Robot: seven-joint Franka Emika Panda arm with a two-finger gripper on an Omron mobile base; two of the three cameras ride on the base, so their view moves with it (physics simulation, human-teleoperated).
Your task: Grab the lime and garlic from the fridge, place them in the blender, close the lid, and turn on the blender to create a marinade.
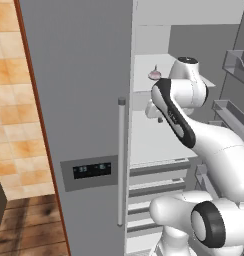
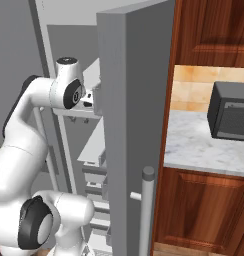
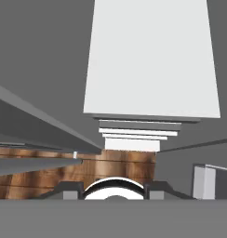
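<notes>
The fridge (image 1: 84, 100) is standing with its right door swung open, its grey left door showing a long bar handle (image 1: 121, 160) and a dark display panel (image 1: 92, 170). The garlic (image 1: 155, 74), a small pinkish bulb with a thin stalk, is sitting on the upper white shelf (image 1: 144, 67). The arm is reaching inside; I cannot tell how the fingers are set.

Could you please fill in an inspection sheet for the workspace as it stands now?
Surface: white fridge shelf, bare where visible.
Job's things: small pale pinkish garlic bulb on the upper shelf; tall grey fridge with its right door open.
Clutter: nothing seen.
Gripper: inside the fridge near the upper shelf, state unclear.
Cables: nothing seen.
Surroundings: dark microwave on the marble counter, wooden cabinets, tiled wall.
</notes>
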